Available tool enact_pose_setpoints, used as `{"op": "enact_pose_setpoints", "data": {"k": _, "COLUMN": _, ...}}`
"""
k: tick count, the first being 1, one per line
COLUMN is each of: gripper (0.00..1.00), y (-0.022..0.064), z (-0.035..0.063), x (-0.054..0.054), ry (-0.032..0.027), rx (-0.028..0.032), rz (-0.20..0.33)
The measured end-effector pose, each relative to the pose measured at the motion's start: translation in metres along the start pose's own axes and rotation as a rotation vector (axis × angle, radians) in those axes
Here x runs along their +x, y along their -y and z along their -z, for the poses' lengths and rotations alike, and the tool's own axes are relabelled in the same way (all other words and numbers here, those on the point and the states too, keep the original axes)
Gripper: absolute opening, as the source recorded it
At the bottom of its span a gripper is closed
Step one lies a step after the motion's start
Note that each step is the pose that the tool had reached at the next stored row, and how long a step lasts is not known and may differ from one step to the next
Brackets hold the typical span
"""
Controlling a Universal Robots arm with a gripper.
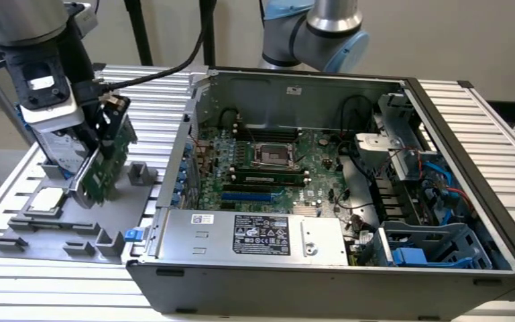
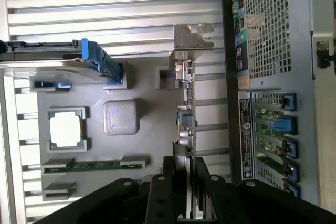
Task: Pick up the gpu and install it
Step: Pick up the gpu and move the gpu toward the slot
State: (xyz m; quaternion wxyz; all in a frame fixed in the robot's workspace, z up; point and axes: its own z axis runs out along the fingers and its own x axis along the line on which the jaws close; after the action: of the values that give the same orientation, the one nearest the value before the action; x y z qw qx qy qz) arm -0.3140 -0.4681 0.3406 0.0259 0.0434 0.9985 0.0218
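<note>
End effector (image 2: 186, 170): black fingers (image 2: 169, 187) pinched narrow on the gpu (image 2: 188, 103), one on each face of the card; also seen at the exterior view's left (image 1: 104, 134).
Gpu: seen edge-on from the wrist, silver bracket at the far end. In the exterior view the green board (image 1: 105, 171) hangs tilted under the end effector, over the tray. Cannot tell if its lower edge touches the tray.
Tray (image 2: 152, 124): grey, on the slatted surface (image 1: 43, 295); holds the CPU chip (image 1: 47, 200), a RAM stick (image 2: 94, 166) and a hard drive with blue rails (image 2: 63, 66).
Edges: the card runs parallel to the outer wall of the computer case (image 2: 262, 24), with a narrow strip of tray and slats between them. CPU chip and hard drive are well apart from the card, on its other side.
Open room: case lies side-open, motherboard (image 1: 275, 161) exposed, blue slot (image 1: 253, 196) uncovered near the power supply (image 1: 249, 235). Cables crowd the exterior view's right end.
Arm (image 1: 329, 30): one joint shows behind the case; the wrist points down over the tray.
</note>
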Motion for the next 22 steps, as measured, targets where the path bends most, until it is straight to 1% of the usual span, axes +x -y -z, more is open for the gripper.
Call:
{"op": "enact_pose_setpoints", "data": {"k": 4, "gripper": 0.27, "y": -0.0012, "z": 0.0177, "x": -0.006, "ry": -0.0001, "rx": 0.0001, "rz": 0.0}}
{"op": "enact_pose_setpoints", "data": {"k": 9, "gripper": 0.27, "y": -0.0033, "z": 0.0396, "x": -0.019, "ry": -0.0003, "rx": -0.0008, "rz": 0.003}}
{"op": "enact_pose_setpoints", "data": {"k": 16, "gripper": 0.27, "y": -0.0069, "z": 0.0701, "x": -0.045, "ry": -0.0029, "rx": -0.0047, "rz": 0.007}}
{"op": "enact_pose_setpoints", "data": {"k": 20, "gripper": 0.27, "y": -0.0093, "z": 0.0869, "x": -0.065, "ry": -0.0073, "rx": -0.0051, "rz": 0.007}}
{"op": "enact_pose_setpoints", "data": {"k": 22, "gripper": 0.27, "y": -0.0104, "z": 0.0924, "x": -0.074, "ry": -0.01, "rx": -0.0049, "rz": 0.007}}
